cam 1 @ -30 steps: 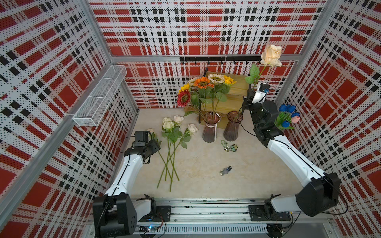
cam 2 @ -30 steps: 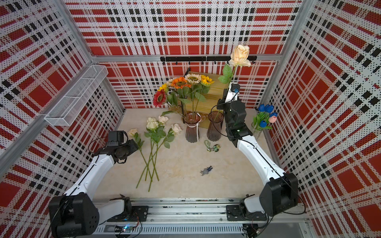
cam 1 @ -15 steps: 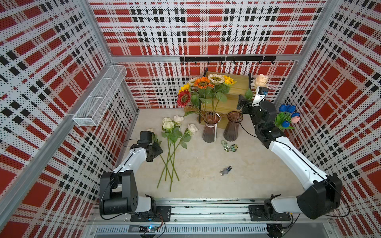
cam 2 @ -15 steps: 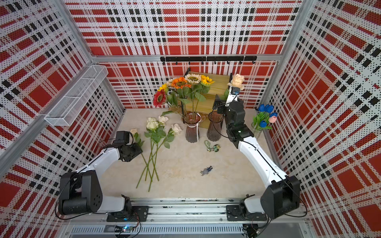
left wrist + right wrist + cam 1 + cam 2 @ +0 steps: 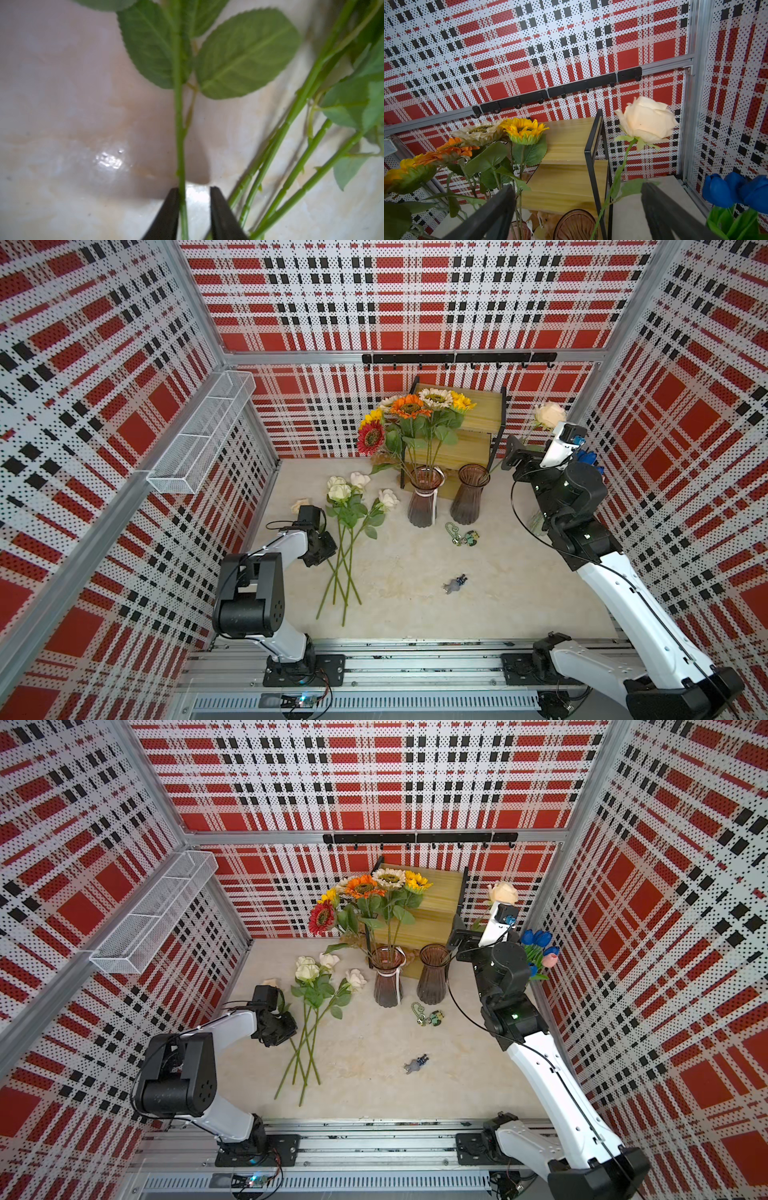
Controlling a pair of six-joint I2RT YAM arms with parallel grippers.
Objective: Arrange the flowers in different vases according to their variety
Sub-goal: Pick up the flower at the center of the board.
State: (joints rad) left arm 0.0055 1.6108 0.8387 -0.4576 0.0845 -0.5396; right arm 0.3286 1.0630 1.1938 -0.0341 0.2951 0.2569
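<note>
Marbled tabletop [image 5: 415, 572]: left claw [image 5: 194, 188] straddles rose stem [image 5: 179, 124], seemingly unclamped.

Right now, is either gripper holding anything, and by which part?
Nothing is clamped. The left gripper straddles a green rose stem below its leaves, touching one finger; the open right gripper flanks the cream rose's stem untouched.

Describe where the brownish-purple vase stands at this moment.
In both top views the brownish-purple vase stands near the back of the table, just right of the pinkish vase holding sunflowers and in front of the wooden shelf.
</note>
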